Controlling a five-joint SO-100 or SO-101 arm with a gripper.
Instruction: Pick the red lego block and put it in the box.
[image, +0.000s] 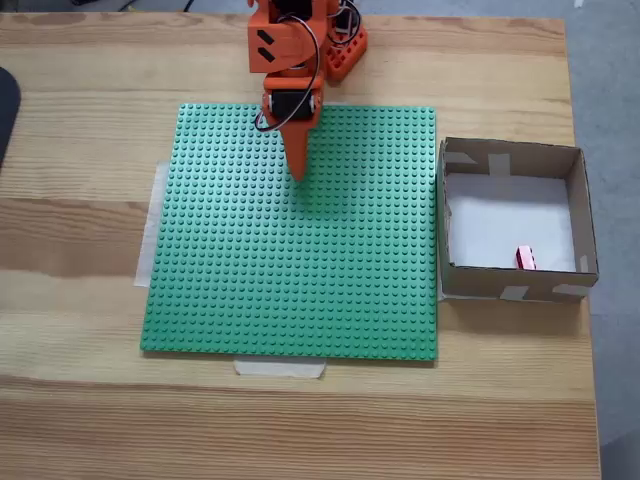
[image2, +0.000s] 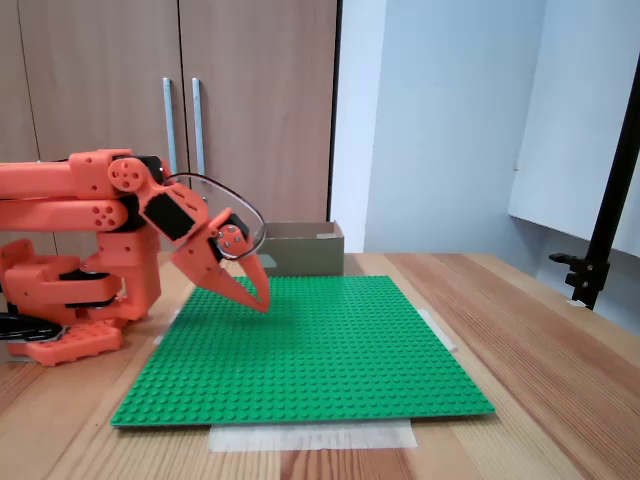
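Seen from above in a fixed view, orange robot arm (image: 290, 60) folded back at the far edge of a wooden table (image: 80, 150), pincer (image: 298, 172) closed and empty, its tip poised over the far part of a green studded baseplate (image: 300, 290). At the right in that view, just beside the baseplate's right edge, a square cardboard box (image: 580, 210) with pale tape patches on its walls; inside it, on the white floor by the near wall and toward the right corner, the small red lego block (image: 525, 258), looking washed-out pinkish under the light. Strips of pale tape (image: 280, 369) showing under the baseplate's near and left edges. From the side in a fixed view, the same arm (image2: 90, 200) at the left, pincer (image2: 261, 303) angled down with fingers together, tip just above the studs of the baseplate (image2: 320, 350), contact not clear; the box (image2: 305, 250) at the far side of the table, only its outer wall visible, block hidden. Behind, wooden cupboard doors (image2: 180, 110) with metal handles, and a black stand (image2: 610, 230) at the right
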